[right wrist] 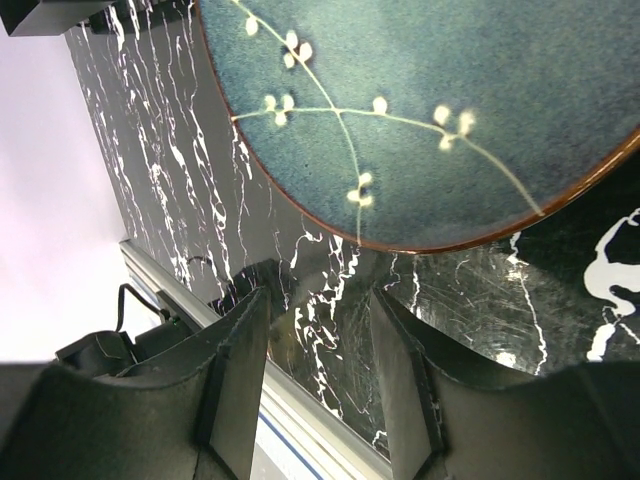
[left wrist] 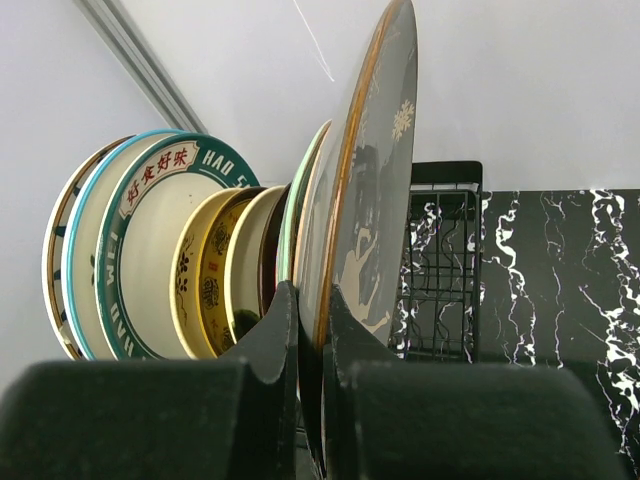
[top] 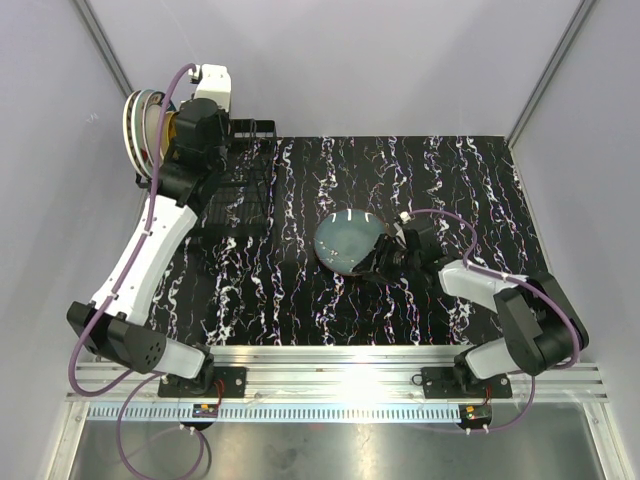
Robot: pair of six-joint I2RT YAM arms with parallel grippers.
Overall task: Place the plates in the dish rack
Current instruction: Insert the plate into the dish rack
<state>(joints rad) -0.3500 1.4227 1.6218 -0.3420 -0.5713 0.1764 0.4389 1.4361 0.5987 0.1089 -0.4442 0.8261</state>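
- Reaching to the table's far-left corner, the left arm is stretched long, its wrist raised beside a row of upright plates.
- The left gripper (left wrist: 310, 300) is pinched tight on the lower rim of a dark gold-edged plate (left wrist: 375, 180), which it holds on edge, nearly vertical.
- Left of that plate stand a pale-green-rimmed plate (left wrist: 298, 195), a yellow plate (left wrist: 245, 260), a gold patterned one (left wrist: 200, 270) and a teal-rimmed plate with lettering (left wrist: 150, 250), packed close together; their lower edges are hidden, so what they stand in cannot be told.
- The black wire dish rack (left wrist: 445, 260) shows just right of the held plate.
- The right arm is folded low over the black marbled tabletop (top: 300, 200).
- The right gripper (right wrist: 320, 330) has its jaws moderately apart, holding nothing, right at the rim of a blue blossom-branch plate (right wrist: 450, 110) lying mid-table.
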